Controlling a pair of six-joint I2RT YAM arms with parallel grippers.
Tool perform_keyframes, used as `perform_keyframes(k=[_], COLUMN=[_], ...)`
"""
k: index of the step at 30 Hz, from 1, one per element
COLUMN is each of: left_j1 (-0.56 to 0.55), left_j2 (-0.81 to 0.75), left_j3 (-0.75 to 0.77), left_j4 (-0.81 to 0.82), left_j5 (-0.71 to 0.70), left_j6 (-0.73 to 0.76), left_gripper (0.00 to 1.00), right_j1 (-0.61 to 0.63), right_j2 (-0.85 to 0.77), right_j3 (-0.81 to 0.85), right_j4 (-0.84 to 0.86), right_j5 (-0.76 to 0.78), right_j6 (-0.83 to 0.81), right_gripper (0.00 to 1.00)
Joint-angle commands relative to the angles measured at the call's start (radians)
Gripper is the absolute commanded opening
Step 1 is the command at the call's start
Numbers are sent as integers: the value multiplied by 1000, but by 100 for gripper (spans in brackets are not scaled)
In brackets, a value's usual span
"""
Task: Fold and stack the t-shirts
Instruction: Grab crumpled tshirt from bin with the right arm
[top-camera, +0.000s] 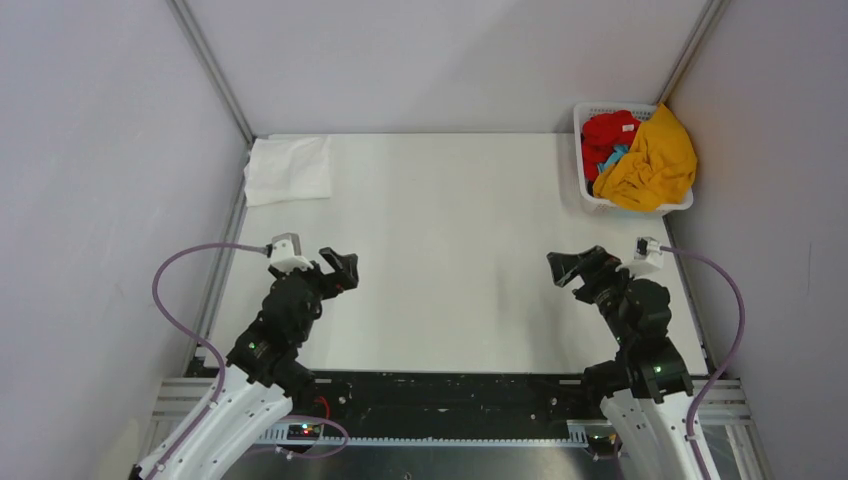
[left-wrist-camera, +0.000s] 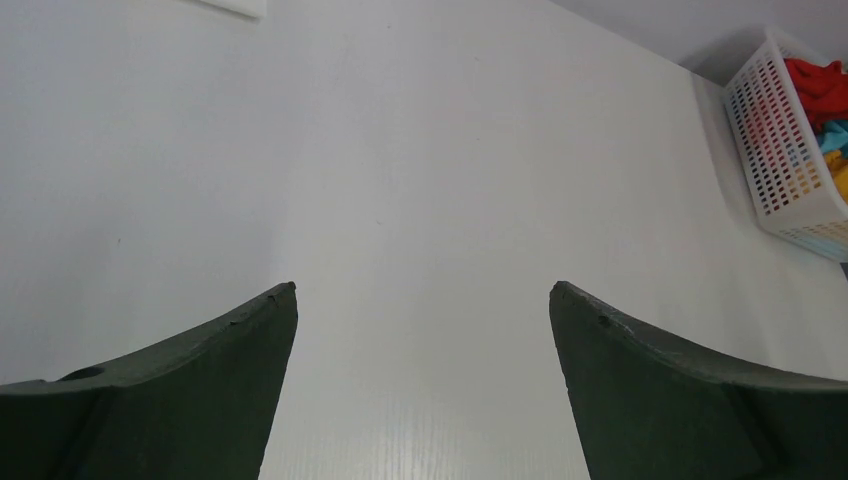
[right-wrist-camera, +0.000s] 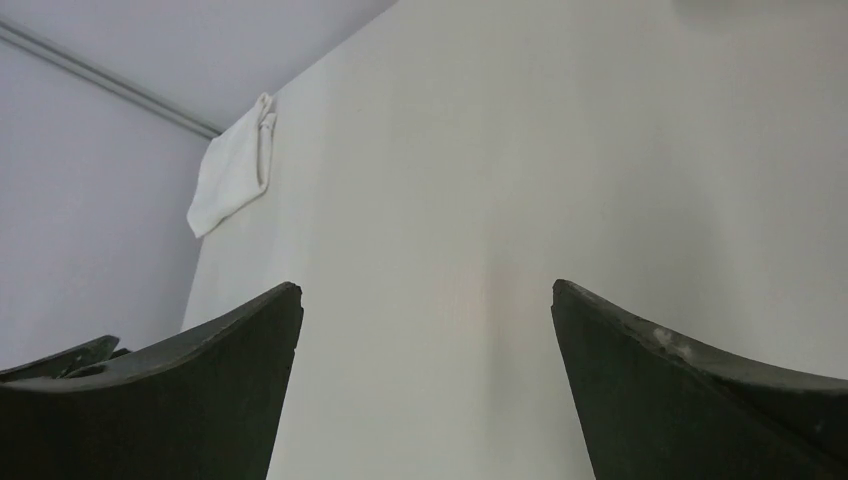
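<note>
Mustard t-shirt (top-camera: 652, 162) crumpled shapeless in basket (top-camera: 583, 172), left gripper (top-camera: 345, 270) and right gripper (top-camera: 562, 270) both spread apart

The turquoise shirt (top-camera: 612, 157) lay mostly buried between the red shirt (top-camera: 606, 131) and the mustard shirt (top-camera: 655, 160) in the far-right basket (top-camera: 581, 150). In the left wrist view, the right edge cut off that basket and the top edge cropped the white shirt (left-wrist-camera: 232, 6).

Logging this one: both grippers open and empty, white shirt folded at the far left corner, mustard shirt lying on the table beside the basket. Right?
Not quite. The top external view shows the mustard shirt heaped inside the basket, not lying on the table beside it. The rest holds.
</note>
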Motion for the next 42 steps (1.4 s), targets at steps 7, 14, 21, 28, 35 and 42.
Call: perform_keyframes(k=[7,14,21,28,35,42], left_j1=[-4,-4,-4,-3,-3,-4], left_j2=[16,41,59,68,126,170], left_j3=[0,-18,-8,-6,19,30], left_j4=[11,15,14,14,15,13], left_j5=[5,-45,-75,-108,-132,-156], left_j6=[-9,-34,-17,-10,-5,-6], left_gripper=[100,100,100,100,100,100], right_j1=[-25,-186,-330,-489,-514,-538], right_j2=[309,841,1267,1613,1838,1893], right_j3=[151,676,964,1304,1541,1525], right_j4=[302,-67,-110,-352,-503,-501], right_j5=[133,431,278,-12,-9,4], right_j6=[-289,-417,-762,-943,-1000,-982], right_gripper=[99,99,99,98,93,86])
